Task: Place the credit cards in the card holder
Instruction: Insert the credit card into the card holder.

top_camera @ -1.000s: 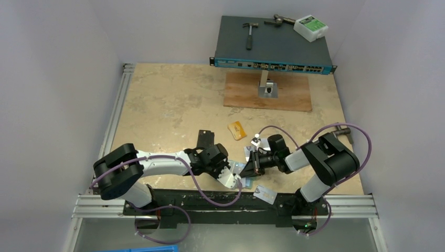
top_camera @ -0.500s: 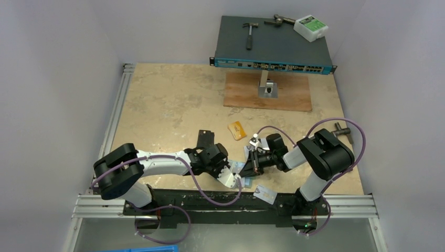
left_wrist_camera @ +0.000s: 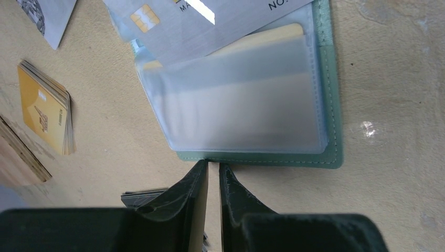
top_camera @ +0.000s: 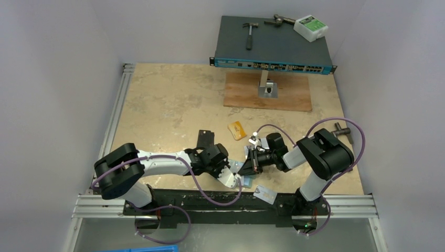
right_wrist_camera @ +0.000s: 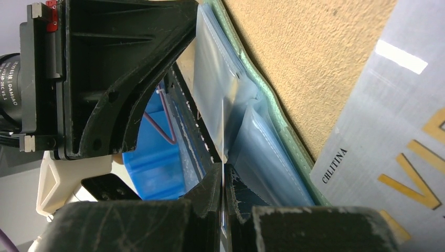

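Got the teal card holder (left_wrist_camera: 331, 105) lying open on the table (left_wrist_camera: 388, 63), near the front edge. Spotting a silver card (left_wrist_camera: 210, 26) overlapping its clear pockets. Seeing the right gripper (right_wrist_camera: 224, 176) pinched tight on a thin card at one clear sleeve (right_wrist_camera: 218, 94). Can't tell about the left gripper (left_wrist_camera: 213, 167): nearly closed at the holder's edge, maybe nipping it. Got an orange card stack (left_wrist_camera: 44, 107) nearby too.

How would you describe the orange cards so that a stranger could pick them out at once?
Start at the wooden board at the back. Just nearer than its left corner, beyond the card holder, lies a small stack of orange cards. It is the only orange thing; the other cards are silver-grey or black.
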`<state>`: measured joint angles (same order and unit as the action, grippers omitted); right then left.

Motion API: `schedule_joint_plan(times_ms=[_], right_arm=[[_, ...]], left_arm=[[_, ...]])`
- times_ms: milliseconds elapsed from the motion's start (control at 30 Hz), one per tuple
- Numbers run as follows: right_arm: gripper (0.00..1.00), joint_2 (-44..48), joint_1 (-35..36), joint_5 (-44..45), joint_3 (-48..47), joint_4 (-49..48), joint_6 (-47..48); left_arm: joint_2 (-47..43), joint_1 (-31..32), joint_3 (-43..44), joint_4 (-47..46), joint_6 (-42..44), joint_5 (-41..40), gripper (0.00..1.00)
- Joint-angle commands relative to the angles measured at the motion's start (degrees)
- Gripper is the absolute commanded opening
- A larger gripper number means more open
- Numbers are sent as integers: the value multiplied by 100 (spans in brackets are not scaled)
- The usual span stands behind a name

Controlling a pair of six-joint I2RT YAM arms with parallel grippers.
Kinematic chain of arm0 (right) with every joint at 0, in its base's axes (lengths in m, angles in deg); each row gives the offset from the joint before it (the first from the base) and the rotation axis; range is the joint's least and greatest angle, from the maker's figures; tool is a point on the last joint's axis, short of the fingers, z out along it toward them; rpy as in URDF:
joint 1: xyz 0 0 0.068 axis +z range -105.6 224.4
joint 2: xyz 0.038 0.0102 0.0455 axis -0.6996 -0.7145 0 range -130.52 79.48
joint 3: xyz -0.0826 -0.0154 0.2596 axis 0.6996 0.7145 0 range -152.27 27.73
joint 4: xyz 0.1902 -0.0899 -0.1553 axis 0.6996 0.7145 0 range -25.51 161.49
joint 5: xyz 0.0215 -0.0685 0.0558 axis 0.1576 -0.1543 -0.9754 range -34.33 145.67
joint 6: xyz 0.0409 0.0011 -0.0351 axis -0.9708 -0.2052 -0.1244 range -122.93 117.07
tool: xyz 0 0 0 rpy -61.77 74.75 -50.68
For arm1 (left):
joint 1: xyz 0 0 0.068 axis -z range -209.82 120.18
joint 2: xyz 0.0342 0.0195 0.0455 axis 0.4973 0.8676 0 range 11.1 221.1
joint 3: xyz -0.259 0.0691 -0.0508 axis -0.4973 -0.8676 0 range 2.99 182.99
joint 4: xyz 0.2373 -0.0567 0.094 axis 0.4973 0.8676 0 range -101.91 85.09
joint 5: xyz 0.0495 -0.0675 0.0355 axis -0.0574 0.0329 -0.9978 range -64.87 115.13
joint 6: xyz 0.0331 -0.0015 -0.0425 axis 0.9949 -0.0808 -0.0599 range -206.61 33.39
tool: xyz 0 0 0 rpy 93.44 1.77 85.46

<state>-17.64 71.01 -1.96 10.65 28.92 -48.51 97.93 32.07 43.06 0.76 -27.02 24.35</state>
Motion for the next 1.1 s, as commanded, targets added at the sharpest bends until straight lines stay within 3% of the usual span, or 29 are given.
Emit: schedule_joint_plan(times_ms=[0, 367, 800, 1067], right_arm=[[0, -26, 15, -4, -104, -362, -42], [0, -448, 10, 180, -111, -910, -344], [0, -393, 6, 426, -333, -222, 56], [0, -339, 2, 560, -69, -567, -132]], left_arm=[[253, -1, -60, 261, -9, 143, 13], [220, -1, -70, 297, 9, 183, 11], [289, -1, -118, 336, 114, 227, 10], [330, -1, -22, 530, 0, 223, 6]])
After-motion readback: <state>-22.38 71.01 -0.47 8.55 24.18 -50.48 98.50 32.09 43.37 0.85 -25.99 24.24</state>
